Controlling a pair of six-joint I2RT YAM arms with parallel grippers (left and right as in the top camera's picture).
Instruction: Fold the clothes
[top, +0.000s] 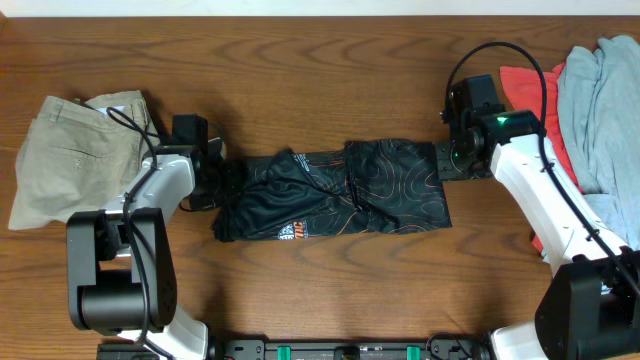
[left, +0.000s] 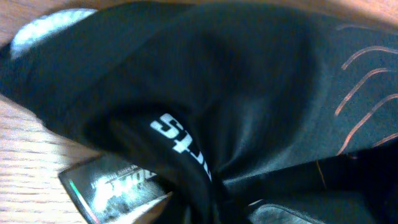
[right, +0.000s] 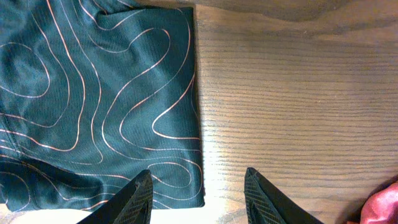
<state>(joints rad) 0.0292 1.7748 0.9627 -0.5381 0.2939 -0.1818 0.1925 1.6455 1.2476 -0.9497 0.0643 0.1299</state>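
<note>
The black jersey (top: 340, 190) with thin orange contour lines lies folded into a long band across the table's middle, a logo at its lower left. My left gripper (top: 228, 180) is at the jersey's left end; in the left wrist view (left: 205, 199) dark cloth (left: 236, 93) with white lettering bunches between the fingers. My right gripper (top: 447, 160) is open just above the jersey's right edge (right: 124, 93); its fingertips (right: 199, 186) straddle the cloth's corner and bare wood.
Folded beige trousers (top: 75, 150) lie at the far left. A pile of grey (top: 605, 110) and red (top: 530, 85) clothes lies at the far right; a bit of red cloth (right: 382, 208) shows in the right wrist view. The wooden table (top: 330, 280) runs below.
</note>
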